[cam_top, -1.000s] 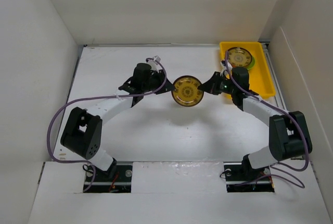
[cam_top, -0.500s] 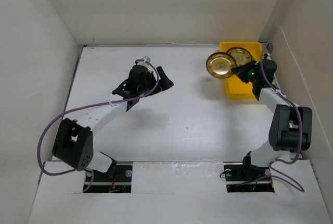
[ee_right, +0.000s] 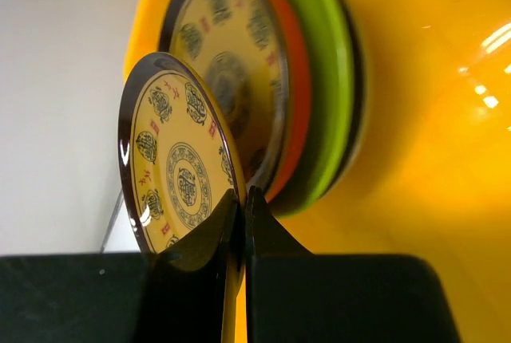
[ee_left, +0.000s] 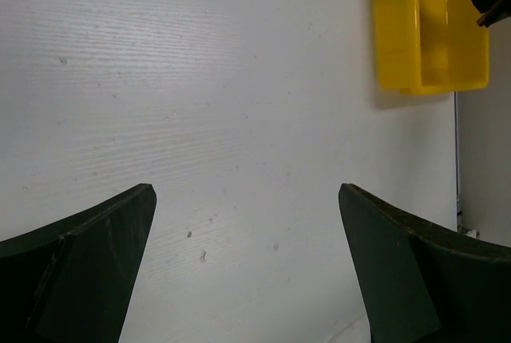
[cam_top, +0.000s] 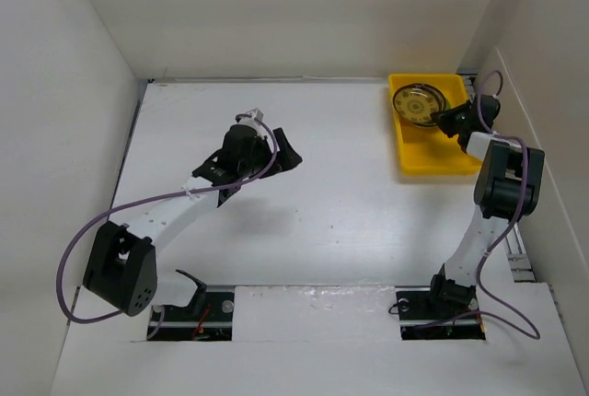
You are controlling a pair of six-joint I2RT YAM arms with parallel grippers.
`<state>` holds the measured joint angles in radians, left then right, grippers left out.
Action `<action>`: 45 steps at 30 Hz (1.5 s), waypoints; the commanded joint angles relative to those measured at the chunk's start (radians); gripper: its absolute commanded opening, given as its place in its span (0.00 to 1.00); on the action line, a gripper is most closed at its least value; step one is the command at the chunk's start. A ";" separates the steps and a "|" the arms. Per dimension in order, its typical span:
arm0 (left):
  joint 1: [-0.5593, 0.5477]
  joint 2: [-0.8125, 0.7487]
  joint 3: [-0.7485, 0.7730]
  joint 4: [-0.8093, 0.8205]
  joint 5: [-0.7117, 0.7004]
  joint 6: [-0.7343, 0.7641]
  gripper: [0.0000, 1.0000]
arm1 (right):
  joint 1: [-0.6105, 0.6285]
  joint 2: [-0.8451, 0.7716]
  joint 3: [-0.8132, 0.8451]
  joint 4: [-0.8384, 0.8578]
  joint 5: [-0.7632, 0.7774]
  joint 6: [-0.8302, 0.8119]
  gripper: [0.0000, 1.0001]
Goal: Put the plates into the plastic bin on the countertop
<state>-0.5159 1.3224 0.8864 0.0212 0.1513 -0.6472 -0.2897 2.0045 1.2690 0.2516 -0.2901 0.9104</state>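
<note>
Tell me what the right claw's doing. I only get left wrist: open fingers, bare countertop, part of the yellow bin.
Observer: The right claw is shut on the rim of a brown-gold patterned plate.
Operator: Over the bin?
Observer: Yes, at the far end of the yellow bin, per the top view.
Operator: Anything under it?
Observer: A stack: a matching patterned plate on top, then an orange plate, then a lime green plate.
</note>
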 commanded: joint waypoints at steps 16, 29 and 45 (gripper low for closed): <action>-0.004 0.031 -0.026 0.082 0.060 0.027 1.00 | -0.042 0.053 0.121 0.061 0.039 0.044 0.54; -0.049 -0.026 0.034 -0.038 -0.018 0.027 1.00 | -0.022 -0.231 -0.146 -0.006 0.066 0.005 1.00; -0.049 -0.360 0.238 -0.530 -0.563 0.041 1.00 | 0.588 -1.165 -0.211 -0.802 0.575 -0.473 1.00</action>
<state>-0.5671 1.0302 1.0729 -0.3737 -0.2478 -0.6350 0.2108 0.9401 0.9829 -0.3233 0.0837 0.5442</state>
